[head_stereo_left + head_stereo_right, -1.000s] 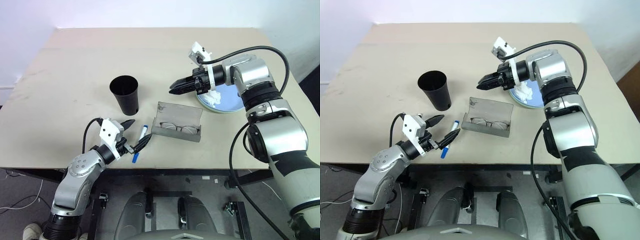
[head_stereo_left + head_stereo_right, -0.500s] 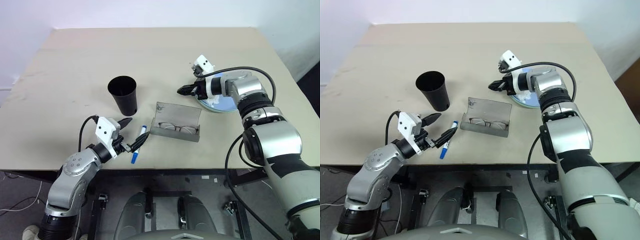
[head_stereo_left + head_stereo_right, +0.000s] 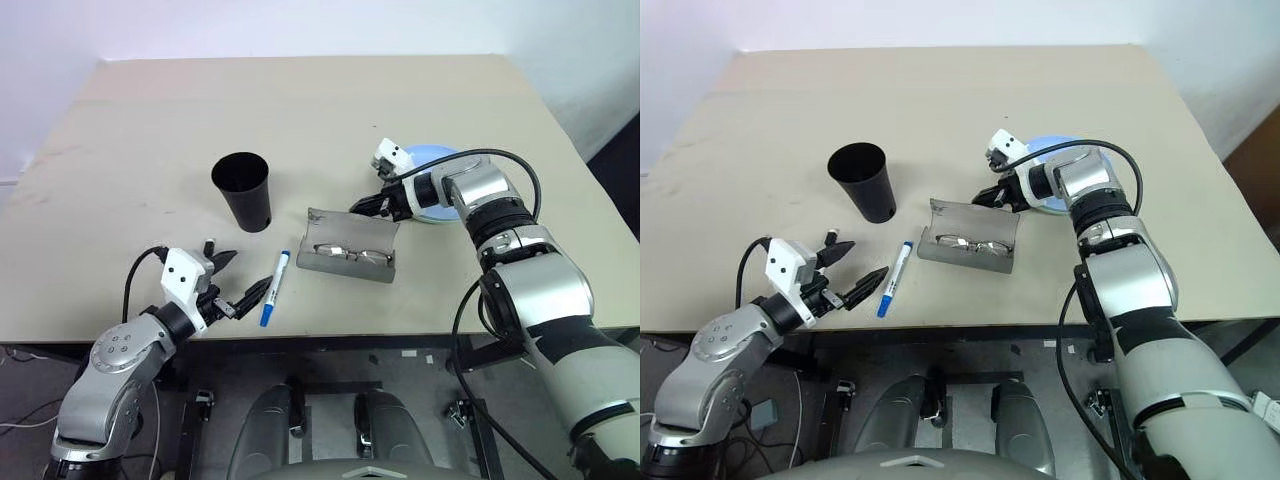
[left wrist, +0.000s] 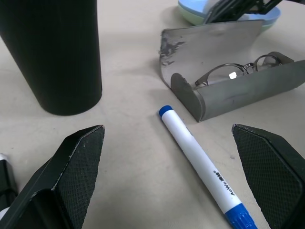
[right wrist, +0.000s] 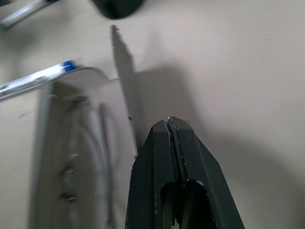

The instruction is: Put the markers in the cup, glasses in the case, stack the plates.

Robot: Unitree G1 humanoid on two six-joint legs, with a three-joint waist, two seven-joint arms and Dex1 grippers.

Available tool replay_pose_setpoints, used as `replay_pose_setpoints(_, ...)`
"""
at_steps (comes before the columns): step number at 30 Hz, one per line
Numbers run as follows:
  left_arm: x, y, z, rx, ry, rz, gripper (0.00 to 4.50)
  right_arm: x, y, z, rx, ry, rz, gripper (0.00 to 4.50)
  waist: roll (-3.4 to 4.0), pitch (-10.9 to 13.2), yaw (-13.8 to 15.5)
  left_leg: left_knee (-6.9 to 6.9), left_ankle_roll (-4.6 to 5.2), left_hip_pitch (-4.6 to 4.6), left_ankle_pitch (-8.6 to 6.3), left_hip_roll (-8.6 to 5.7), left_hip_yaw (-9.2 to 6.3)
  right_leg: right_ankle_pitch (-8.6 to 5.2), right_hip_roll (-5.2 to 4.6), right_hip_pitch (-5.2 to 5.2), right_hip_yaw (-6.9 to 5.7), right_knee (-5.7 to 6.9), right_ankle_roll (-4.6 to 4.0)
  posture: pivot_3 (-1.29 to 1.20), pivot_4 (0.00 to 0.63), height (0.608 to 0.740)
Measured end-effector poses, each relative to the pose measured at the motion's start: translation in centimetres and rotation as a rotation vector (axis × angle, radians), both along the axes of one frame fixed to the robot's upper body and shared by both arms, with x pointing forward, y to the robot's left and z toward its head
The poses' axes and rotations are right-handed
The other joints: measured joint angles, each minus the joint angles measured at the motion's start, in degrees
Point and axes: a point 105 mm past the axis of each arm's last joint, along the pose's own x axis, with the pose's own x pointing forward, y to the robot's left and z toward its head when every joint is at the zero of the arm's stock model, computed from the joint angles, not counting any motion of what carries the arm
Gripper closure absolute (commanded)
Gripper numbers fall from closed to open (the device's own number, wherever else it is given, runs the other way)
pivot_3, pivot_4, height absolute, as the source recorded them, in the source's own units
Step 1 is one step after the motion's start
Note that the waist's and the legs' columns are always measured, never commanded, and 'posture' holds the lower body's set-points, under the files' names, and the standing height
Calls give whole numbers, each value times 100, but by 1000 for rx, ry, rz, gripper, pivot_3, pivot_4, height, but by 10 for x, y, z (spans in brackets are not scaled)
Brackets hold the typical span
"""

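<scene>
My left claw (image 3: 238, 283) hung wide open and empty over the near edge of the desk (image 3: 300, 110), toward its left corner, its two fingers spread apart. The marker (image 3: 273, 287) lay flat on the desk just beside that claw, toward the middle of the near edge, blue cap pointing at the edge. The black cup (image 3: 243, 190) stood upright farther in, behind the marker. Just right of the marker the grey case (image 3: 346, 254) sat open, its lid tipped up at the back, with the glasses (image 3: 345, 253) lying inside it. My right claw (image 3: 362, 205) was pressed shut with nothing in it, its tip at the middle of the raised lid's upper edge; I could not tell whether it touched. Behind that arm the plates (image 3: 432, 155) lay stacked, blue over green, toward the right edge of the desk.
</scene>
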Motion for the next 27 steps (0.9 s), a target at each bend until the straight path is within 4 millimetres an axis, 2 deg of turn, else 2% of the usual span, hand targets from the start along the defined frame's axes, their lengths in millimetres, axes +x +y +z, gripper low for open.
replay_pose_setpoints(5, 2, 0, 4, 1, -15, -1, 0, -20, 2, 1, -3, 18, 73, 4475, 0, 0, 5, -5, 0, -2, 0, -1, 1, 0, -2, -4, 3, -1, 0, 0, 150, 727)
replay_pose_setpoints(9, 4, 4, 5, 6, -19, 5, 0, -41, 10, 5, 9, 10, 127, 4475, -1, -1, 2, -14, 0, -2, 0, 0, 1, -1, -2, -11, 4, -1, -2, 0, 150, 727)
replay_pose_setpoints(13, 5, 9, 5, 13, -17, 10, 0, -54, 8, -9, 2, 33, 124, 4475, -1, -1, 4, -16, 0, -2, 0, -1, 1, -5, -5, -12, 5, -3, -9, 0, 150, 727)
replay_pose_setpoints(17, 5, 14, 7, 23, -21, 20, 0, -60, 10, -15, -11, 8, 135, 4475, -4, -2, 4, -16, 0, -1, 0, -1, 3, -7, -6, -11, 5, -3, -20, 0, 150, 727)
replay_pose_setpoints(23, 6, 23, 11, 24, -33, 45, 0, -59, 12, -18, -28, -53, 142, 4475, -19, -14, -10, -17, 0, 13, 0, 0, 2, -7, -4, -2, 5, -3, -21, 0, 150, 727)
replay_pose_setpoints(27, 1, 31, 7, 11, -14, 84, 0, -62, 18, -18, 12, -58, 167, 4475, -21, -16, -12, -19, 0, 13, 0, 1, 3, -3, -7, -2, 4, -3, -26, 0, 150, 727)
